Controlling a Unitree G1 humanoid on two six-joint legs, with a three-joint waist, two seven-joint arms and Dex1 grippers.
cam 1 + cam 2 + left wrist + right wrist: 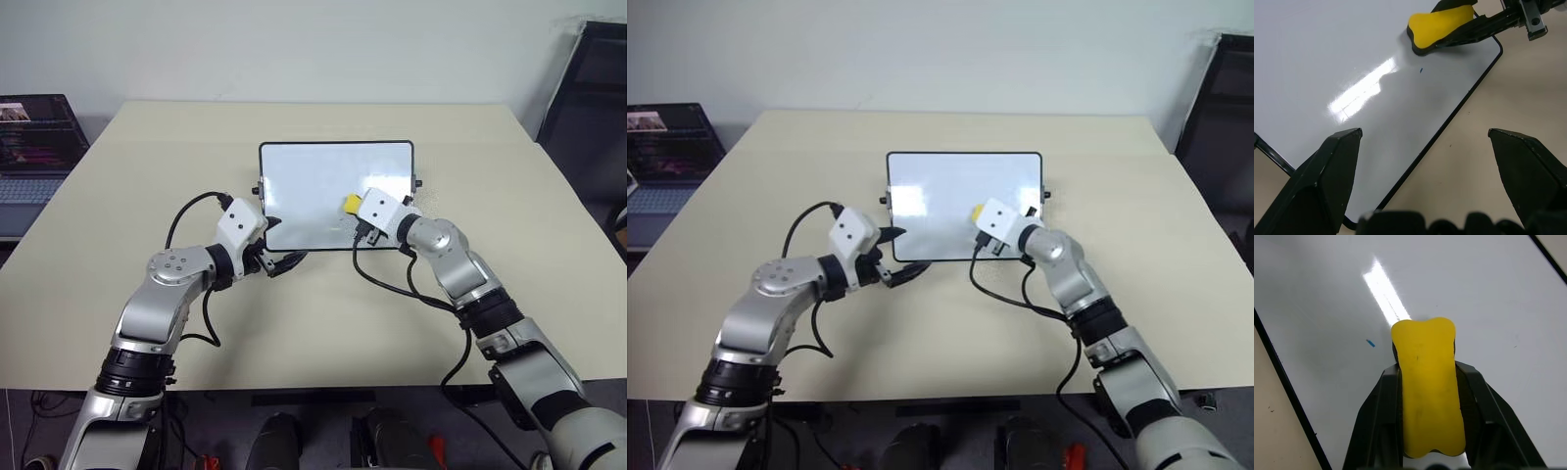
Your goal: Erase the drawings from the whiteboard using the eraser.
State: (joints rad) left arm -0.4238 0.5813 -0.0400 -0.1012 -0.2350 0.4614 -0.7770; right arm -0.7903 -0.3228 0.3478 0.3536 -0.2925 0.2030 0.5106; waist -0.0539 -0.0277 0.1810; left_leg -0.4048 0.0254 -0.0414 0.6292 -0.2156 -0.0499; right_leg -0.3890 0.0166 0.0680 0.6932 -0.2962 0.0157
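One blue fleck (pixel 1370 343) is about all that's left of the drawings; rest of the whiteboard (pixel 313 176) reads clean white with glare streaks. Board lies flat mid-table (pixel 147 176), long side toward the robot. Right gripper (pixel 1427 382) is clenched on the eraser (pixel 1427 387), a finger on each long side, yellow face up and black pad down toward the board, so the grip keeps the wiping face free. Eraser sits over the board's right half, near the near edge; the fleck is just beside it, toward that edge. Can't tell whether the pad is touching the surface or just above it. Left gripper (pixel 1425 147) is released, fingers spread wide, parked at the board's near-left corner. One finger (pixel 1322 176) overlaps the board in the wrist view, the other (pixel 1528 166) is over the table. Looks placed to brace the board against sliding, though contact isn't clear. My read: nearly done, one short pass over the fleck should finish it. Laptop (pixel 34 157) off to the left, irrelevant.
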